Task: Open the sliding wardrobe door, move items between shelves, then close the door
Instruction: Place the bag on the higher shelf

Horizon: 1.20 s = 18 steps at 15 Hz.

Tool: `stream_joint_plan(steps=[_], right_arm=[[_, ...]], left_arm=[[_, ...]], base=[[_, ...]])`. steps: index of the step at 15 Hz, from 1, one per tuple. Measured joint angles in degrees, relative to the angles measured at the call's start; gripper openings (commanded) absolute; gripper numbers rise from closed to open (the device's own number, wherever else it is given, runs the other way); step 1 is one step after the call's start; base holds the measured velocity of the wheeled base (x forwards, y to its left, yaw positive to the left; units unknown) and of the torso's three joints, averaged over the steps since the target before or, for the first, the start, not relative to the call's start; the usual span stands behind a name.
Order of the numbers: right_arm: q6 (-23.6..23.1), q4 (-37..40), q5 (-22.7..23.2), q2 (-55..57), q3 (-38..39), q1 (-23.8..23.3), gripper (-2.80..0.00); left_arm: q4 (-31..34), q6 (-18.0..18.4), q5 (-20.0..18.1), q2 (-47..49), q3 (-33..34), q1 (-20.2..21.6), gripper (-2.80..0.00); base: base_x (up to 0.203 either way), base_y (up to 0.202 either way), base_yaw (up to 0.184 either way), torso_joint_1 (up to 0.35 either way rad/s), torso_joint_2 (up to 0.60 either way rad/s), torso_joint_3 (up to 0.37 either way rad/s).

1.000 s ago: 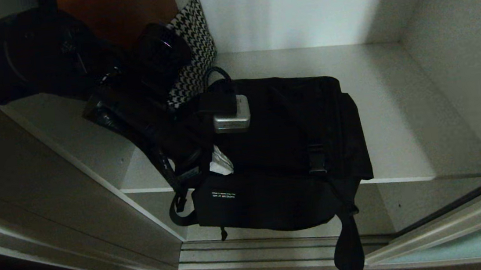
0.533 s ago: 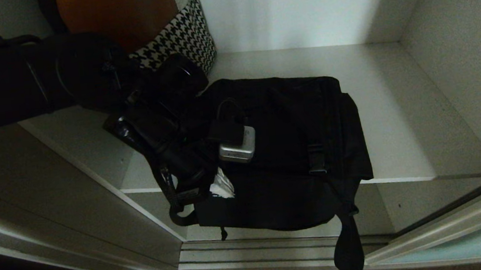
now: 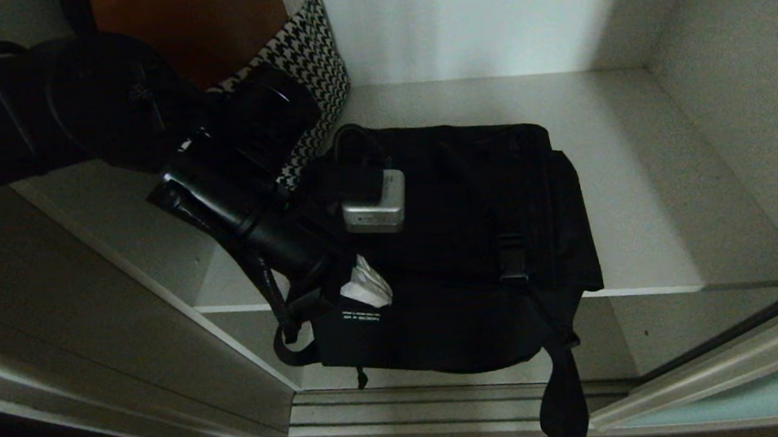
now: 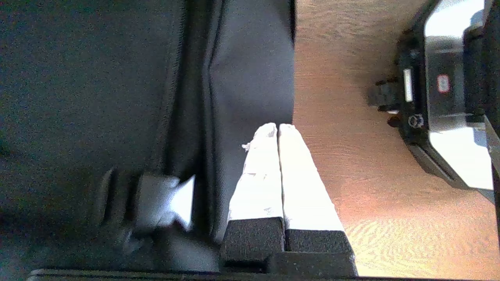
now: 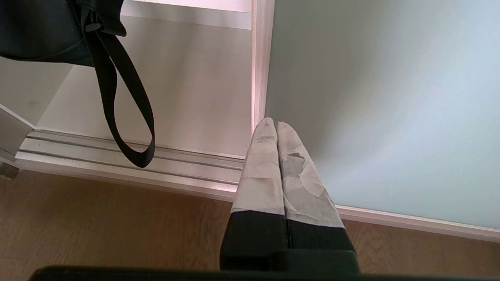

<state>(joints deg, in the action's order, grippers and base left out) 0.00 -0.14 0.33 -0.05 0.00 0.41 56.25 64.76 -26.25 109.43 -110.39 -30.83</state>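
Black fabric bag (image 3: pixel 462 240), overhanging the shelf (image 3: pixel 641 173) front edge, strap (image 3: pixel 564 401) dangling: I risk dragging it off, my left gripper (image 3: pixel 366 290) pinched shut empty beside it.

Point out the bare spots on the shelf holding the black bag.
Free: the shelf is bare from the black bag across to the right side wall, and in a strip behind the bag up to the back wall. Crowded: the left, where the left pincer, shut, meets the bag beside a houndstooth basket.
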Motion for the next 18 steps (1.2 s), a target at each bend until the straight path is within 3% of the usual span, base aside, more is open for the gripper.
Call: stream_joint_plan(steps=[1, 3, 8, 18], right_arm=[[0.0, -0.02, -0.02, 0.0, 0.0, 0.0, -2.8], [0.0, -0.02, 0.0, 0.0, 0.0, 0.0, -2.8], [0.0, 0.0, -0.02, 0.0, 0.0, 0.0, -2.8], [0.0, -0.02, 0.0, 0.0, 0.0, 0.0, -2.8]], left_arm=[[-0.16, -0.1, 0.45, -0.48, 0.0, 0.23, 0.0], [-1.08, -1.28, 2.8, -0.73, -0.16, 0.47, 0.0], [-5.6, -1.96, 13.71, -0.72, -0.28, 0.6, 0.0], [2.75, 5.5, 12.53, -0.2, -0.28, 0.51, 0.0]], base=[[0.0, 0.0, 0.0, 0.0, 0.0, 0.0], [0.0, 0.0, 0.0, 0.0, 0.0, 0.0], [0.0, 0.0, 0.0, 0.0, 0.0, 0.0], [0.0, 0.0, 0.0, 0.0, 0.0, 0.0]])
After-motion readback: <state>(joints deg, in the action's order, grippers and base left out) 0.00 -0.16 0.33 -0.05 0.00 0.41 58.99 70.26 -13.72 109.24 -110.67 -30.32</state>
